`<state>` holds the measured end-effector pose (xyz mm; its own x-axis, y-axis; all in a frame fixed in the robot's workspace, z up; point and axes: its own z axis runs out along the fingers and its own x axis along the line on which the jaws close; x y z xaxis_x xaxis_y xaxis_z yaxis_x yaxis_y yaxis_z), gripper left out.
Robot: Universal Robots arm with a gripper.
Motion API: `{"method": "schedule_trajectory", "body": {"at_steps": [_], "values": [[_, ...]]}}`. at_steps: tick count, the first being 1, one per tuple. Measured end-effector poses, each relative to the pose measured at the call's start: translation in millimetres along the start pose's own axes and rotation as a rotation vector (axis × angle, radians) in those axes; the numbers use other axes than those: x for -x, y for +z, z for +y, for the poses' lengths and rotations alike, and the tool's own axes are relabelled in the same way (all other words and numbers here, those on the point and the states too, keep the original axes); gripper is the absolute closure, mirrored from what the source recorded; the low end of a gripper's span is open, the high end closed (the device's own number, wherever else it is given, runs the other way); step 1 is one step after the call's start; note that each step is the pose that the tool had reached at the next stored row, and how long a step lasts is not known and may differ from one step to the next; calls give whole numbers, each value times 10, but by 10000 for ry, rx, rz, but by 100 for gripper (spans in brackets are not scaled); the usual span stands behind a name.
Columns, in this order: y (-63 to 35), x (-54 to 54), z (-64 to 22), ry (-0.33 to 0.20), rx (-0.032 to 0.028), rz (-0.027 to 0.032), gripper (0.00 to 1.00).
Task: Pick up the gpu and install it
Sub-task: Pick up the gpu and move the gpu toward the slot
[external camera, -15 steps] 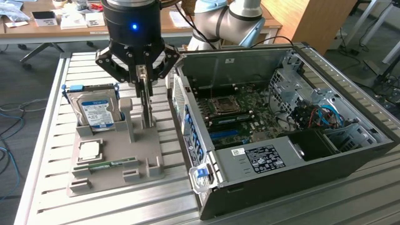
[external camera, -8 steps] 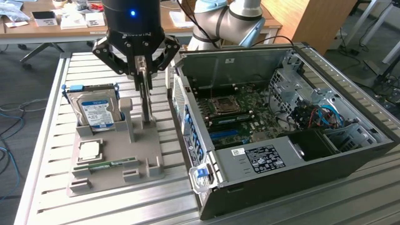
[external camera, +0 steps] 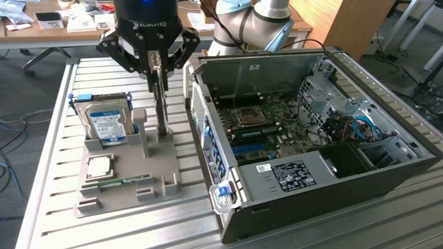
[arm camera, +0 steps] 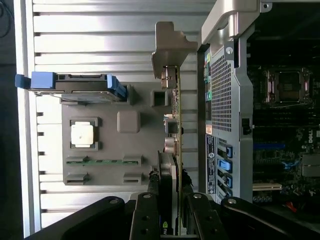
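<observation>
The gripper [external camera: 160,70], jaws pinching the top edge of the gpu [external camera: 161,106], which stands upright in the gray holder [external camera: 128,179]; an open computer case [external camera: 360,171] sits just beside the holder.

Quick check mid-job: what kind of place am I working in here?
Probably a robotics lab or workshop: a slatted aluminium table carries an open computer case and a grey parts fixture, with cluttered wooden desks behind.
</observation>
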<state>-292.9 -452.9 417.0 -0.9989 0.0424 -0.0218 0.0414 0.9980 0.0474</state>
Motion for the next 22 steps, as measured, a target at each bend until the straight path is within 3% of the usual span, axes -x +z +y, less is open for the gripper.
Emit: {"method": "schedule_trajectory", "body": {"at_steps": [12, 22], "values": [[-174, 4, 8, 0, 0, 0, 73], [-183, 19, 9, -1, 1, 0, 73]]}}
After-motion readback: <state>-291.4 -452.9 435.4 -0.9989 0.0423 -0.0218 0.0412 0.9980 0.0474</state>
